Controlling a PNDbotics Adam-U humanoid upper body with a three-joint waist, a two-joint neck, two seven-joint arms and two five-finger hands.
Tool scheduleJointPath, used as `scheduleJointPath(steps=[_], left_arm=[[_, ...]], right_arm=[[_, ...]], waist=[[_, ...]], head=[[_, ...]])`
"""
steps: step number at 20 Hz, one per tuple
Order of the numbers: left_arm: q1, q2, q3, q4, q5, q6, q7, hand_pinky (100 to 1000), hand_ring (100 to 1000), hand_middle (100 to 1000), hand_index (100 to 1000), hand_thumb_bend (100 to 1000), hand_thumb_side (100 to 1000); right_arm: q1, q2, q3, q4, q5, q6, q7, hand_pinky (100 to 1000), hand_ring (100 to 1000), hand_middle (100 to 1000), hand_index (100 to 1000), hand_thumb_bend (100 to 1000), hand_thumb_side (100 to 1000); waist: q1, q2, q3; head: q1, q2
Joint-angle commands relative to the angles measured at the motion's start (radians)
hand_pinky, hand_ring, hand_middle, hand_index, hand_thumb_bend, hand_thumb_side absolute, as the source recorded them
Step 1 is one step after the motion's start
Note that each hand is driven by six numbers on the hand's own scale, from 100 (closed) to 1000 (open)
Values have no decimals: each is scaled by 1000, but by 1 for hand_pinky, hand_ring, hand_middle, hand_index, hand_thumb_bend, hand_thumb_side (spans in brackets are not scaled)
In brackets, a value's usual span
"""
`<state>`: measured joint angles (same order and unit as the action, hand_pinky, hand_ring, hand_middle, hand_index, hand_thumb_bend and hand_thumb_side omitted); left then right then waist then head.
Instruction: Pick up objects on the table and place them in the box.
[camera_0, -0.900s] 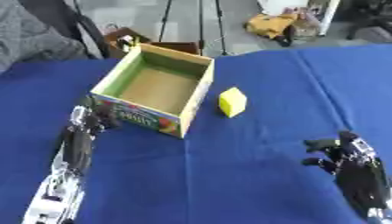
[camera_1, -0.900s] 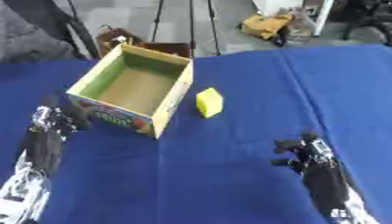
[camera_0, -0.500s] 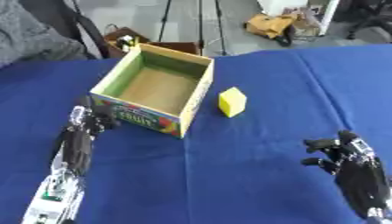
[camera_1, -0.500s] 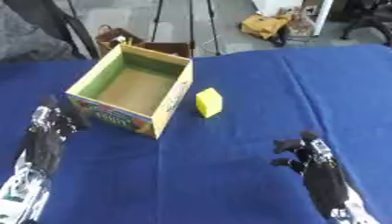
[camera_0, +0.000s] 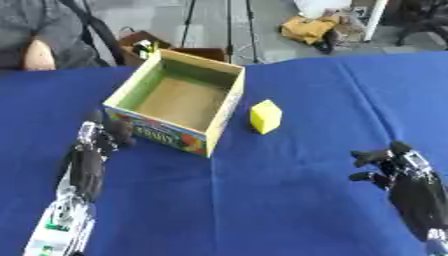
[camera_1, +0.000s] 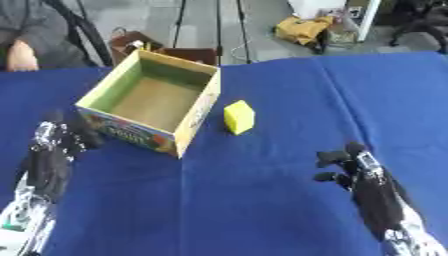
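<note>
Far up-left of right hand: yellow block, beside cardboard box. Right hand fingers relaxed, holding nothing. Left hand near box corner, fingers unclear.

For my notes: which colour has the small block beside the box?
Yellow block; left eye view shows it best.

A blue-covered surface carried an open cardboard box with a green inner wall and a printed outer face. A small yellow block stood just beside the box's right wall, apart from it.
</note>
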<state>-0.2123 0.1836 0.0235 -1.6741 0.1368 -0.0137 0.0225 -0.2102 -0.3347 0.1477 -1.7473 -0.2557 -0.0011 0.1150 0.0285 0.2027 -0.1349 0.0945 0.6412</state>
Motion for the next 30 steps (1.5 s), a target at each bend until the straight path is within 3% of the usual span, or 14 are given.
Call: scheduleJointPath(steps=[1, 8, 16, 22, 29, 30], left_arm=[[-7, 8, 3, -20, 5, -1, -6, 661, 549, 506, 628, 195, 1000], [-6, 9, -7, -18, 7, 1, -16, 661, 549, 507, 628, 195, 1000], [-11, 5, -33, -14, 15, 5, -40, 660, 550, 507, 628, 196, 1000], [-24, -5, -60, -13, 20, 9, -66, 660, 550, 507, 628, 197, 1000], [-42, -12, -77, -14, 24, 12, -85, 660, 550, 507, 628, 197, 1000], [-44, -14, -79, -13, 26, 13, -87, 660, 551, 507, 628, 196, 1000]], right_arm=[[-36, -62, -12, -12, -17, -6, -2, 647, 892, 562, 638, 100, 906], [-158, -157, -11, 102, -63, 1, -3, 649, 900, 577, 642, 100, 902], [-353, -221, -7, 418, -67, 0, 25, 653, 926, 620, 664, 100, 909], [-486, -228, -1, 634, 65, -51, 53, 666, 946, 676, 693, 100, 880], [-559, -216, -3, 764, 216, -124, 97, 677, 958, 708, 718, 100, 875], [-564, -216, 1, 769, 226, -131, 102, 690, 975, 755, 751, 100, 714]], waist=[[-4, -16, 4], [-8, -26, 16], [-14, -45, 57], [-19, -51, 102], [-17, -45, 139], [-16, -44, 143]], head=[[-5, -4], [-15, -7], [-42, -4], [-79, -14], [-105, -28], [-105, -34]])
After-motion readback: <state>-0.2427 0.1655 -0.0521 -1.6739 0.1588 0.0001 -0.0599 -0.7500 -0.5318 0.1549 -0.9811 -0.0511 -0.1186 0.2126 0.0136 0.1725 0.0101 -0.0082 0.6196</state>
